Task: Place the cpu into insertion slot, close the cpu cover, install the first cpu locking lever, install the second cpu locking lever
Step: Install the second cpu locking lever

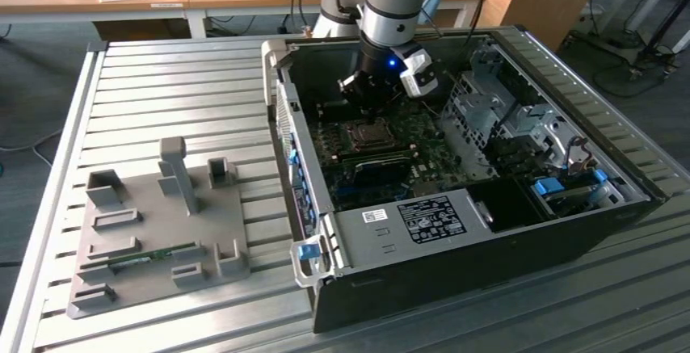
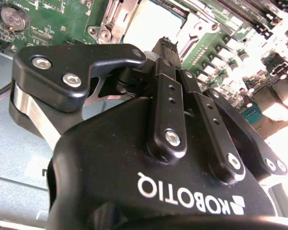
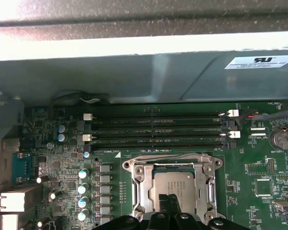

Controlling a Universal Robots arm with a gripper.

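**Inspector:** Where does the chip sit?

**Assistant:** The chip [image 3: 172, 184] lies flat in its socket on the green board [image 3: 259, 167], silver top showing through the window of the metal cover [image 3: 139, 179], which appears folded down around it. The claw [image 3: 169, 203] hangs just above the socket's near edge, its fingers [image 3: 173, 206] drawn together with nothing seen between them.

**Inspector:** Handling?

**Assistant:** I judge the chip light, stiff and fragile underneath; best touched by its edges only. The cover is thin sheet metal, springy, best pressed on its frame rather than on the chip.

**Inspector:** Obstructions?

**Assistant:** Memory slots [image 3: 158, 132] run just beside the socket, a row of small capacitors [image 3: 84, 189] stands near one side, and the computer case wall [image 1: 283, 94] rises close by. In the exterior view a grey fixture tray [image 1: 157, 236] sits well apart, towards that view's left.
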